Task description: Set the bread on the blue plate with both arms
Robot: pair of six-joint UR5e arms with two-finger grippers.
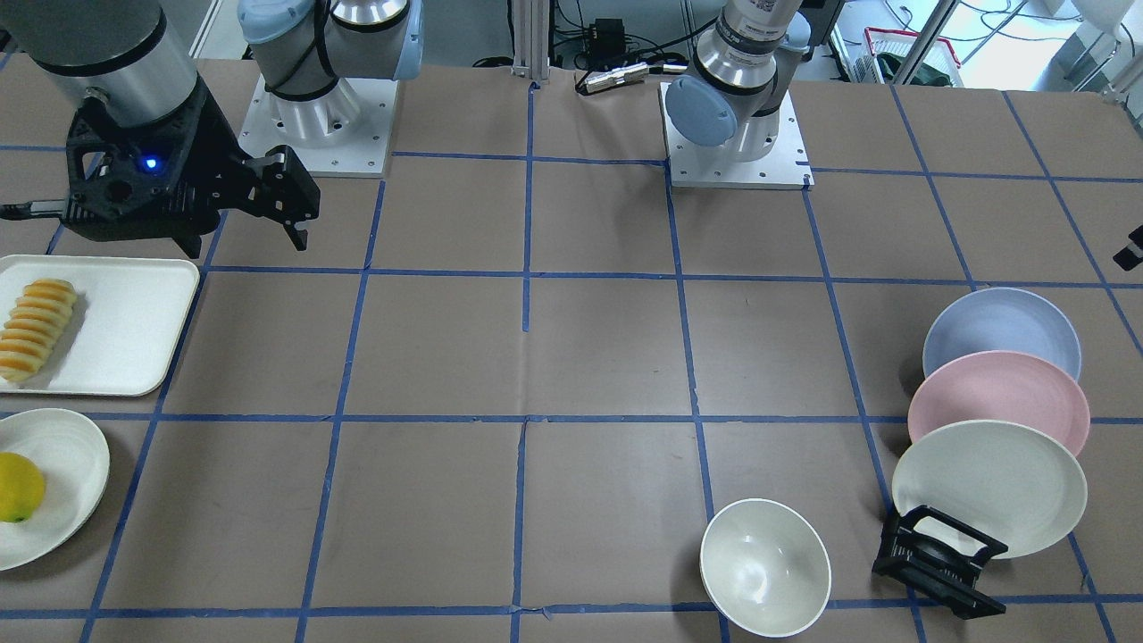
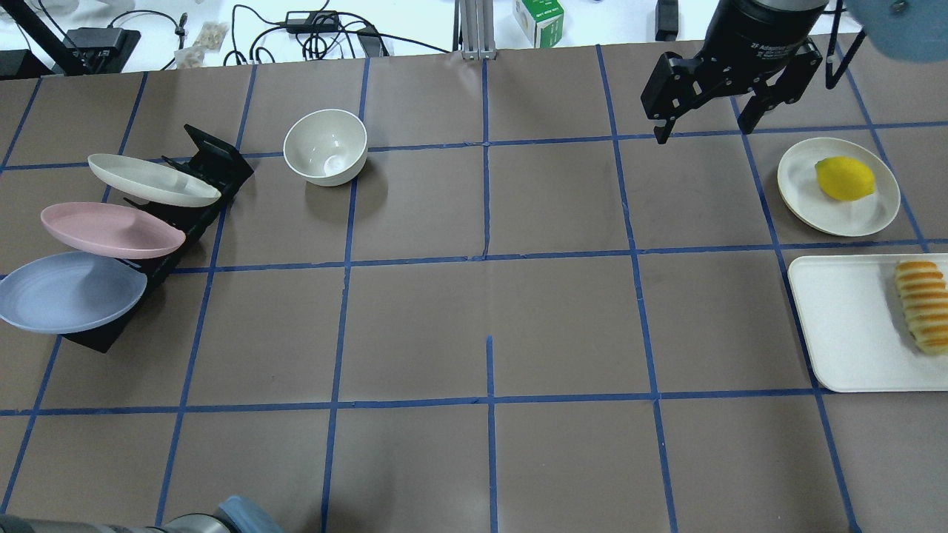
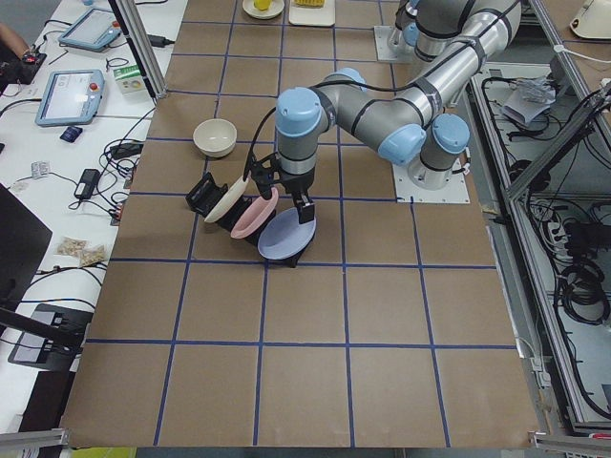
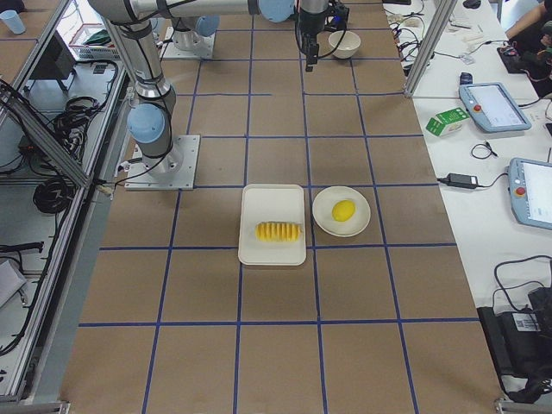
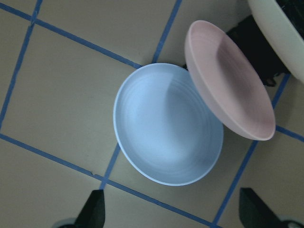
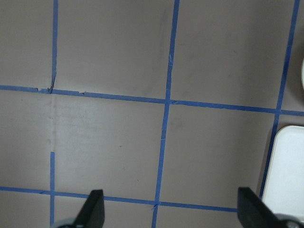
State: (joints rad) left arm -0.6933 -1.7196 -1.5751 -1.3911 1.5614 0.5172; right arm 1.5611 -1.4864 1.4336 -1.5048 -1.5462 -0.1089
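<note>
The bread point(image 1: 36, 329) lies on a white tray point(image 1: 125, 330) at the table's end on my right side; it also shows in the overhead view point(image 2: 922, 303). The blue plate point(image 2: 70, 291) leans in a black rack point(image 2: 215, 166) at the opposite end, lowest of three plates. My left gripper point(image 5: 173, 213) is open and hovers over the blue plate point(image 5: 166, 123), holding nothing. My right gripper point(image 2: 702, 129) is open and empty, raised above the table, apart from the tray point(image 2: 844, 326) and the bread.
A pink plate point(image 2: 111, 229) and a cream plate point(image 2: 152, 180) lean in the same rack above the blue one. A cream bowl point(image 2: 326, 146) stands next to the rack. A lemon point(image 2: 844, 178) sits on a small cream plate point(image 2: 803, 185) beside the tray.
</note>
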